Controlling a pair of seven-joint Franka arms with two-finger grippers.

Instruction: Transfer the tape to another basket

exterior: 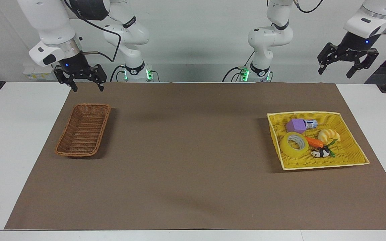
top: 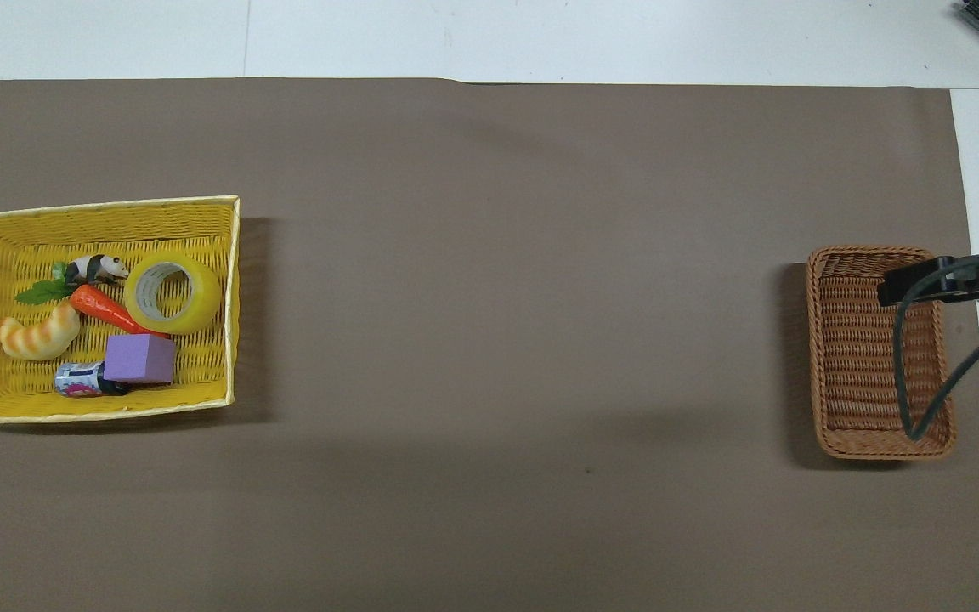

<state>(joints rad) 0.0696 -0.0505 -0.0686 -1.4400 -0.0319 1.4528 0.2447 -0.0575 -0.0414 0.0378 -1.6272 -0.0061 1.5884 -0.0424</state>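
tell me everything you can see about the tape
The tape is a wide roll of glossy yellow adhesive tape with a white inner core. It lies nearly flat, its hole facing up, in the yellow basket, close to the wall that faces the middle of the table. A toy carrot lies against it, a purple cube sits just nearer the robots, and a small panda is beside it. No gripper touches it.

Both arms hang raised above the brown mat point(exterior: 193, 157), the left gripper point(exterior: 346, 64) at its own end and the right gripper point(exterior: 83, 81) at the other, fingers spread and holding nothing.
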